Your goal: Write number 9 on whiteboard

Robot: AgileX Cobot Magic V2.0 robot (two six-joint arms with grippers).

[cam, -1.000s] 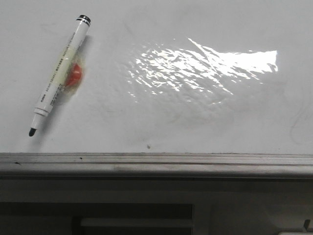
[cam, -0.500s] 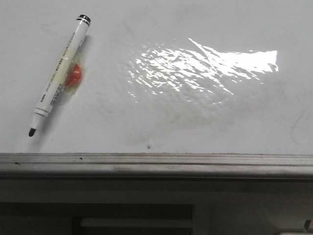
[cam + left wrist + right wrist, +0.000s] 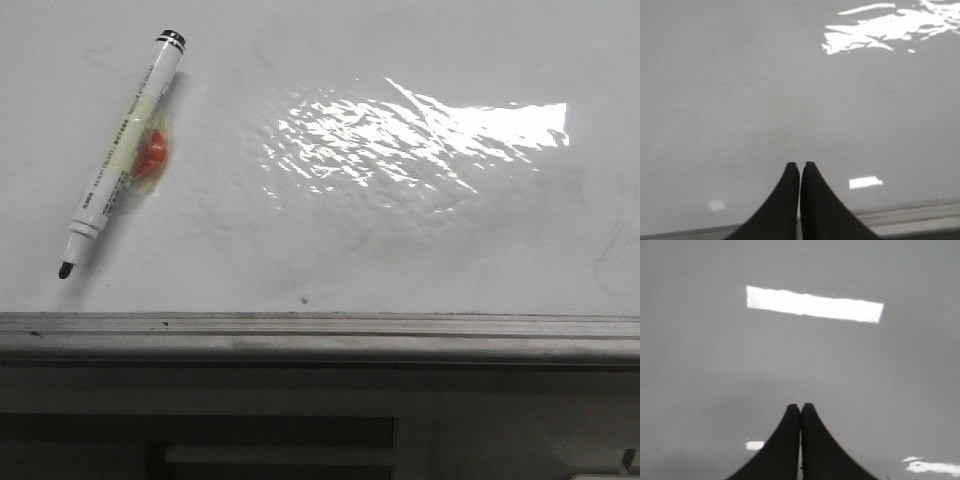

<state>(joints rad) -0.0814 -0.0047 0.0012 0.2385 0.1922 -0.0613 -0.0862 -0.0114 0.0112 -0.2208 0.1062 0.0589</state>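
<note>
The whiteboard [image 3: 420,250] fills the front view, glossy white with faint grey smudges and a small dark speck. No number 9 shows on it. An uncapped white marker [image 3: 122,153] with a black tip lies slanted at the board's left, over a small red-orange blob [image 3: 152,157]. Neither arm appears in the front view. My left gripper [image 3: 800,164] is shut with nothing between its black fingers, hanging over bare board near the edge rail [image 3: 910,212]. Over plain board, my right gripper [image 3: 801,405] is likewise shut and empty.
A grey metal rail [image 3: 320,335] runs along the board's near edge, with a dark frame below it. A bright light reflection [image 3: 420,135] glares across the middle of the board.
</note>
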